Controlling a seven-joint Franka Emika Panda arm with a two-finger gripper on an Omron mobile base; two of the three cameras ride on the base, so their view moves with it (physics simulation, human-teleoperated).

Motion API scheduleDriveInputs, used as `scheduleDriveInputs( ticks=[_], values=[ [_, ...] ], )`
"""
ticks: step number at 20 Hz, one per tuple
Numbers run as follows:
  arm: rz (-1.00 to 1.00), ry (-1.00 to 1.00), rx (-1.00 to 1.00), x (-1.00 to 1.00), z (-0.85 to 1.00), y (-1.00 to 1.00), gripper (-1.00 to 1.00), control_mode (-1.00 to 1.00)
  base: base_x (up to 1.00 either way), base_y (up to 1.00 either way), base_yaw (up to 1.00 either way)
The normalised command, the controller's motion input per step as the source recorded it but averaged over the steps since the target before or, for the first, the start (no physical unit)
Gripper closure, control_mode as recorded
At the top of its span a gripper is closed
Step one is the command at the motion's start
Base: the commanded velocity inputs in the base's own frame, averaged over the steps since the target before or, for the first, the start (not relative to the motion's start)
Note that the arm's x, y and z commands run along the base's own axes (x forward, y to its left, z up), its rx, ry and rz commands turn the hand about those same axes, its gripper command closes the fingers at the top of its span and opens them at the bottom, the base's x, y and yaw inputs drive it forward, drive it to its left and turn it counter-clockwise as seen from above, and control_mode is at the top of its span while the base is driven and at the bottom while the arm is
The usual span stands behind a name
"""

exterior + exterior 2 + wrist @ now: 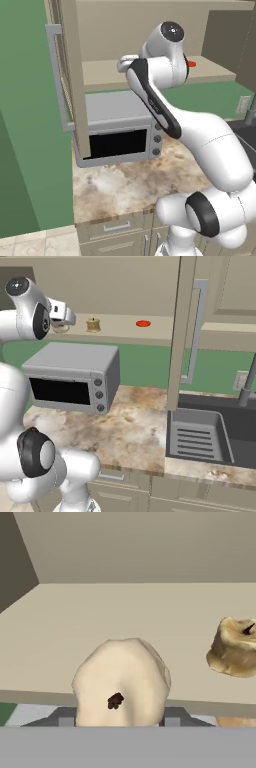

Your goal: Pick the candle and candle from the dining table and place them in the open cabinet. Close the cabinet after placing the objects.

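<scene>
In the hand view the pale cream candle sits between my gripper's fingers, with the gripper shut on it. The squat golden-brown candle stands upright on the cabinet shelf to its right, apart from it. From the right base view my gripper reaches over the left end of the shelf inside the open cabinet, the cream candle under it and the golden-brown candle a little to the right. I cannot tell whether the cream candle touches the shelf. The dining table is out of view.
A flat red disc lies further right on the shelf. Open cabinet doors with silver bar handles flank the opening. Below stands a grey microwave on a marbled counter, with a sink to the right.
</scene>
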Motion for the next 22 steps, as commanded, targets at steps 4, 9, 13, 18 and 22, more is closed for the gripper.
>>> scheduleDriveInputs(
  ticks=[4, 9, 13, 18, 22],
  values=[
    [0.0, 0.0, 0.0, 0.23, 0.0, 0.0, 1.0, -1.0, 0.0, 0.0, 0.0],
    [0.0, 0.0, 0.0, 0.13, 0.01, 0.11, 1.0, -1.0, 0.0, 0.0, 0.0],
    [0.0, 0.04, 0.0, 0.1, 0.03, 0.21, 1.0, -1.0, 0.0, 0.0, 0.0],
    [0.0, 0.03, 0.0, 0.23, 0.0, 0.13, 1.0, -1.0, 0.0, 0.0, 0.0],
    [0.0, 0.01, 0.0, 0.31, 0.0, 0.09, 1.0, -1.0, 0.0, 0.0, 0.0]
  ],
)
